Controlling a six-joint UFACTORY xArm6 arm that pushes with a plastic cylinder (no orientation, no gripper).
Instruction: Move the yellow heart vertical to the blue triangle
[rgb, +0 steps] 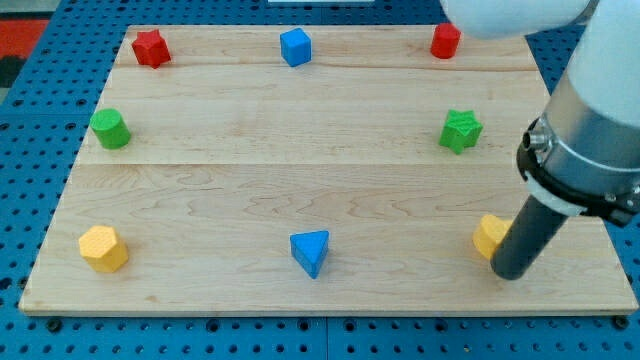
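Observation:
The yellow heart (489, 236) lies near the board's bottom right, partly hidden behind my rod. My tip (509, 274) rests on the board just right of and below the heart, touching or nearly touching it. The blue triangle (311, 251) lies at the bottom middle, well to the left of the heart and the tip.
A yellow hexagon (103, 248) sits at bottom left. A green cylinder (110, 129) is at left, a green star (460, 130) at right. Along the top are a red star (150, 47), a blue cube (295, 46) and a red cylinder (445, 41). The wooden board (300, 150) lies on blue pegboard.

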